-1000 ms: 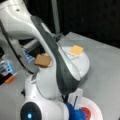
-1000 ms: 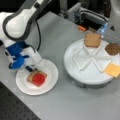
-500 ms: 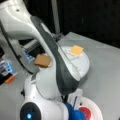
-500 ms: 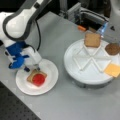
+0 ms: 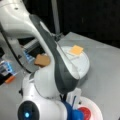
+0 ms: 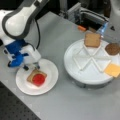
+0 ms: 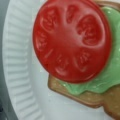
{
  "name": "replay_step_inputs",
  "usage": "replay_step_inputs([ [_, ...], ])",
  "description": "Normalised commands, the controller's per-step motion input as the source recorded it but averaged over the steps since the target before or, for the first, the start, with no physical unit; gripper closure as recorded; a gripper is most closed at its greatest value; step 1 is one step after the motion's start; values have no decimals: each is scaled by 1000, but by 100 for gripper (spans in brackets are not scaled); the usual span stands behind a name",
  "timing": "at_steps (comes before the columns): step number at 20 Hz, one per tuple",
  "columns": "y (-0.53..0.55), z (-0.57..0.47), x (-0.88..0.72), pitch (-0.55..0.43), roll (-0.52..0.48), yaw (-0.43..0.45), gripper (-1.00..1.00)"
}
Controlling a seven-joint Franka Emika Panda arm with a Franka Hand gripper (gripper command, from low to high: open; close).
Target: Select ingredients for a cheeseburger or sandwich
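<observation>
- Wrist view, closest: tomato slice (image 7: 72,40) lies on top of green lettuce (image 7: 105,75), which lies on a toast square (image 7: 87,96); the stack sits on a ribbed white paper plate (image 7: 20,82). No fingers show here.
- In a front view, the end effector (image 6: 31,67) hangs just above the upper-left edge of the plate, by the stack but apart from it; nothing is held. The gripper is open.
- Same view: the sandwich (image 6: 37,77) is toast with the red slice on top, at about the plate's centre.
- Blue wrist section (image 6: 16,53) and white arm link (image 6: 18,21) rise toward the view's top left.
- Grey bench (image 6: 60,105) carries the plate and, to the view's right, a round white divided tray (image 6: 82,75).
- Tray holds a second toast square (image 6: 92,40) at its far rim, a dark brown patty (image 6: 113,48) at right, a yellow cheese square (image 6: 113,70) below it.
- Two near wedges of the tray are bare.
- Farthest: a small orange object (image 6: 81,28) on the bench behind the tray.
</observation>
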Motion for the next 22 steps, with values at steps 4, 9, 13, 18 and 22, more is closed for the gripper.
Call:
replay_step_inputs([
  [4, 360, 277, -218, 125, -161, -101, -100],
  [9, 501, 247, -420, 110, -258, -146, -100],
  [13, 529, 159, -685, 21, -356, -85, -100],
  [18, 513, 144, -819, -24, -368, -96, -100],
  [22, 508, 103, -726, -71, -368, -119, -100],
])
